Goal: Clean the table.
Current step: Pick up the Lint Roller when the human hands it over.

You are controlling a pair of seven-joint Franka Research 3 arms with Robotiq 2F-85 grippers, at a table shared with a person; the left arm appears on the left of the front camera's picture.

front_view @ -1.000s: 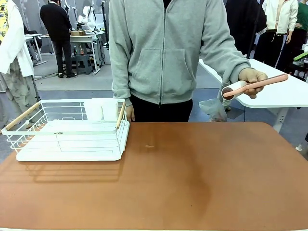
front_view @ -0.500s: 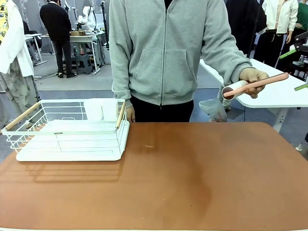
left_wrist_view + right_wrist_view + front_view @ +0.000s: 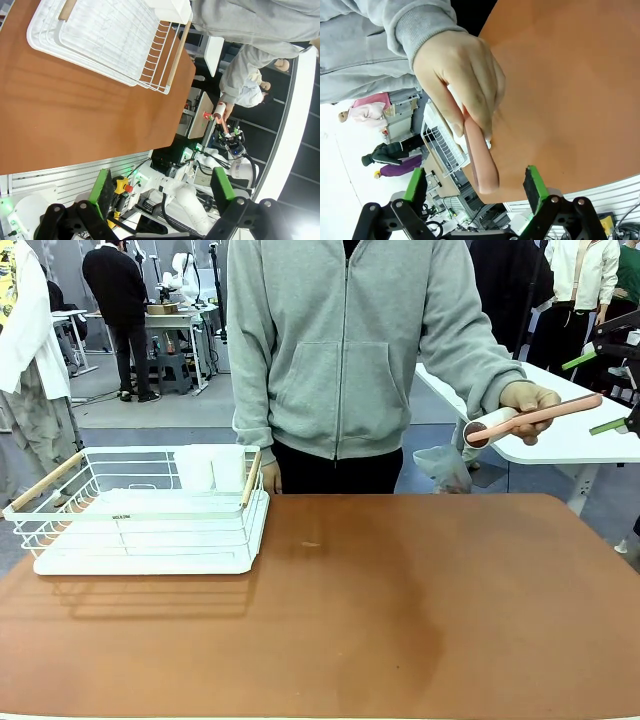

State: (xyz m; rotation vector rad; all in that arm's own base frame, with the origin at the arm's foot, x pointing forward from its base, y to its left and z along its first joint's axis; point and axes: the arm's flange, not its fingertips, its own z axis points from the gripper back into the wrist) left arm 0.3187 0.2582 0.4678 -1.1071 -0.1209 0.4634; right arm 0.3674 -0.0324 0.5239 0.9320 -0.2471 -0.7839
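Note:
The reddish-brown table [image 3: 330, 640] [image 3: 75, 115] [image 3: 570, 75] has a small pale speck [image 3: 311, 544] near its far middle. A person in a grey hoodie stands behind it. Their hand [image 3: 528, 398] [image 3: 460, 75] holds out a pink-handled lint roller [image 3: 535, 417] [image 3: 480, 155] [image 3: 220, 111] past the table's far right corner. My right gripper [image 3: 582, 396] [image 3: 476, 186] is open, with the tip of the roller's handle between its green pads and not clamped. My left gripper [image 3: 162, 185] is open, holds nothing and hangs off the table's near edge.
A white wire dish rack [image 3: 140, 510] [image 3: 115, 40] with wooden handles stands on the table's far left, holding white cups [image 3: 210, 468]. A smaller white table [image 3: 590, 440] is behind on the right. Other people stand farther back.
My right gripper has come into the front view from the right edge and moved left around the end of the roller's handle. The person's hand has stayed almost still.

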